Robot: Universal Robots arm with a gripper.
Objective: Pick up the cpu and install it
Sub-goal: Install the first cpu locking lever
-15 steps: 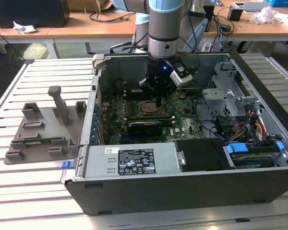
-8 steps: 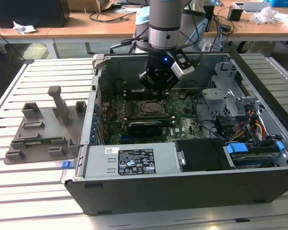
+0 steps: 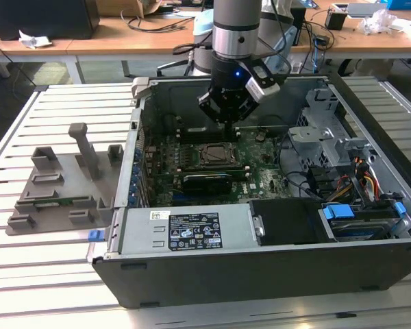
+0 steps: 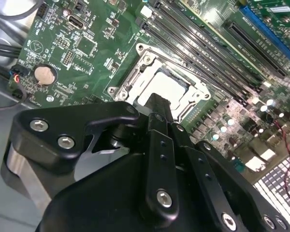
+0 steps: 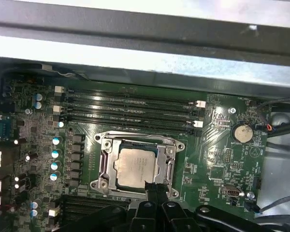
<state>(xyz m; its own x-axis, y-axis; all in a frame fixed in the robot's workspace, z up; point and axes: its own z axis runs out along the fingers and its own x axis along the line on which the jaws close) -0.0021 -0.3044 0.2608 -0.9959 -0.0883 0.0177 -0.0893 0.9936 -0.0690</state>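
1. Step in hand: installation, late stage by judgement. The cpu lay flat inside the socket frame on the motherboard, silver top upward, not carried by anything.
2. End effector: the gripper hung inside the open computer case, pointing down at the board. In the first wrist view its tips appeared drawn together with nothing between them.
3. Position of task item: the cpu sat directly below the gripper, the tips over the chip's near edge. Whether they touched the metal top or stood just clear of it could not be told. In the second wrist view the gripper covered part of the cpu, and the rest showed just beyond the tip.
4. Exterior view: the gripper stood above the cpu, near but apart.
5. Neighbouring items: memory slots ran beyond the socket on the far side from the gripper; a coin cell lay well off to one side. A grey tray rested outside the case, well apart from the gripper.
6. Requirement for any further move, by judgement: a straight vertical path, with no sideways drag across the chip or frame, since the seating must stay square. Whether the frame was latched could not be told.
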